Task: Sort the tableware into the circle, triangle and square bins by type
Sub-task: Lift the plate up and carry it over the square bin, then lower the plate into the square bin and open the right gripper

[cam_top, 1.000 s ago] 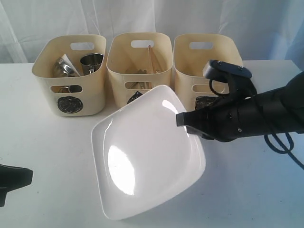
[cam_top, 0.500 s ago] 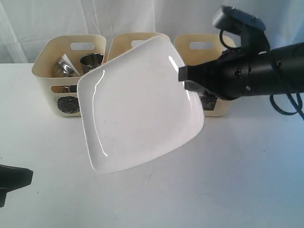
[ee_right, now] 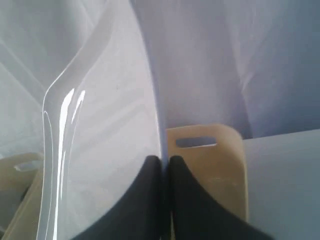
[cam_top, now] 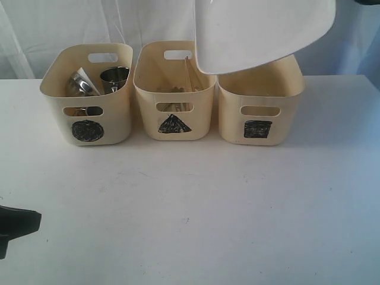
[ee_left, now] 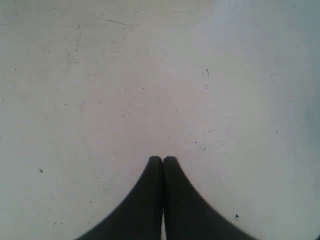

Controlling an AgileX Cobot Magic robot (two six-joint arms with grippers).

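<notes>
The large white square plate (cam_top: pixel 255 32) hangs high above the square bin (cam_top: pixel 261 104), its lower edge in front of the bin's back rim. My right gripper (ee_right: pixel 162 160) is shut on the plate's rim (ee_right: pixel 100 145); in the exterior view that gripper is out of frame. The circle bin (cam_top: pixel 89 95) holds steel mugs (cam_top: pixel 114 77) and other steel ware. Wooden chopsticks (cam_top: pixel 189 74) stand in the triangle bin (cam_top: pixel 173 92). My left gripper (ee_left: pixel 162 159) is shut and empty over bare table, seen at the left edge (cam_top: pixel 18 222).
The three cream bins stand in a row at the back of the white table (cam_top: pixel 196 208), against a white curtain (cam_top: pixel 35 29). Each bin has handle slots and a dark shape label on its front.
The right arm has lifted the plate up and back, from in front of the bins to above the square bin, and the arm has left the exterior view. The left gripper has not moved.
</notes>
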